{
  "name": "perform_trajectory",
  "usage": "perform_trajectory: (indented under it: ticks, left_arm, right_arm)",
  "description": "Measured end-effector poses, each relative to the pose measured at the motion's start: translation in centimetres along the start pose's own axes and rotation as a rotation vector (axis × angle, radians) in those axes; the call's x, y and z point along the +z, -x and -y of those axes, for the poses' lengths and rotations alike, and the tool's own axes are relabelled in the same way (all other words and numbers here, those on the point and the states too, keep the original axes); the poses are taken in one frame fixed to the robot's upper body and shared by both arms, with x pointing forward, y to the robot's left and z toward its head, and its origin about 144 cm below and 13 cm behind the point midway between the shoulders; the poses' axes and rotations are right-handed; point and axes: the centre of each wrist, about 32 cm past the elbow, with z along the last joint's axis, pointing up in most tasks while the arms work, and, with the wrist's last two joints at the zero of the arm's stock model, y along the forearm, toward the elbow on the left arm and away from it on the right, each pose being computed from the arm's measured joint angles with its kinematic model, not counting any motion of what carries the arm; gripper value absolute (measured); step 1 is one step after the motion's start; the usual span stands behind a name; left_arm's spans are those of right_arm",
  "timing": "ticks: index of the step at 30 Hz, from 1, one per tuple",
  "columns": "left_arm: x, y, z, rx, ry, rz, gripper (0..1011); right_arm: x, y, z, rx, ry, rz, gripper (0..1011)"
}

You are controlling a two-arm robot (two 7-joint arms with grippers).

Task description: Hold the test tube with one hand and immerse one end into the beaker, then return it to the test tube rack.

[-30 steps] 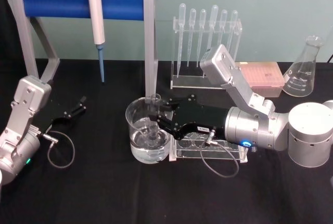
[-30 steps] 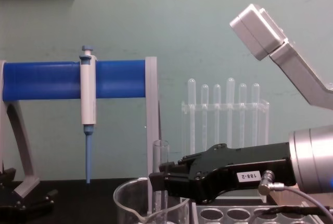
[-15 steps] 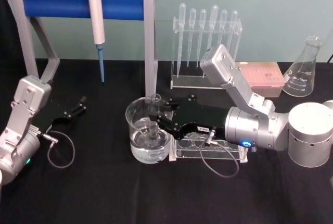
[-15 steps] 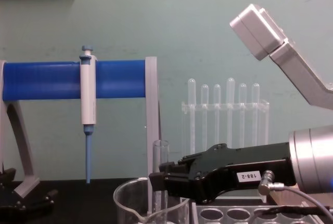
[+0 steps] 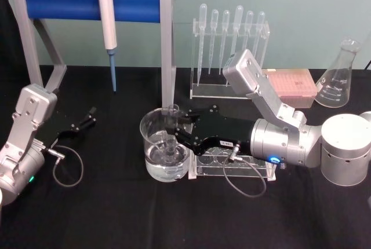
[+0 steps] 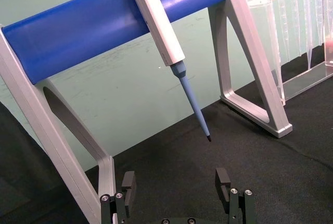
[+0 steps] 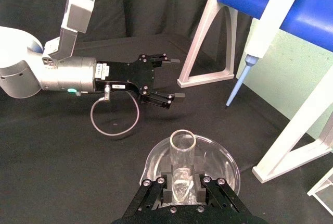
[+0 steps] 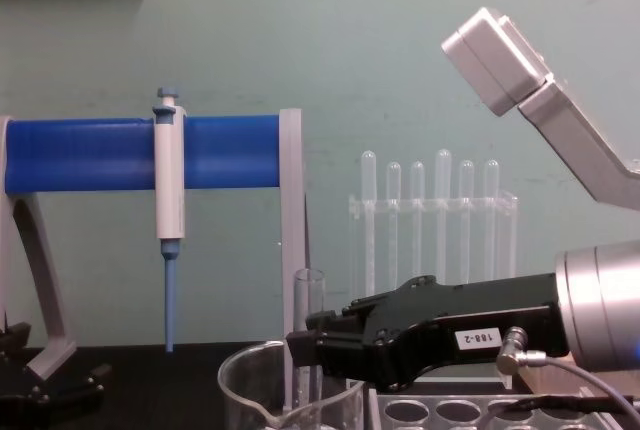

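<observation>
The test tube (image 5: 170, 123) stands upright inside the beaker (image 5: 148, 140), its open rim above the beaker's rim and its lower end down in the clear liquid. My right gripper (image 5: 176, 131) reaches in from the right and is shut on the test tube around its middle. In the right wrist view the test tube (image 7: 182, 148) sits between the black fingers over the beaker (image 7: 227, 162). From the chest view the test tube (image 8: 310, 300) rises above my right gripper (image 8: 300, 345) and the beaker (image 8: 248, 392). My left gripper (image 5: 87, 119) rests open on the black table at the left, holding nothing.
A blue-barred stand (image 5: 69, 0) with a white-and-blue pipettor (image 5: 106, 20) stands at the back left. A rack of plastic pipettes (image 5: 231, 46), a pink box (image 5: 293, 84) and a conical flask (image 5: 338, 78) line the back. A clear holed rack (image 5: 255, 168) lies under my right wrist.
</observation>
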Motion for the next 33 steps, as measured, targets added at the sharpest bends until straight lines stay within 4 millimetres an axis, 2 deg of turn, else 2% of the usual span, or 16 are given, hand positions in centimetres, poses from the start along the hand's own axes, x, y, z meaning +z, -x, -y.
perform_trajectory:
  ticks: [33]
  left_arm:
    - [0.0, 0.0, 0.0, 0.0, 0.0, 0.0, 1000]
  right_arm:
    - [0.0, 0.0, 0.0, 0.0, 0.0, 0.0, 238]
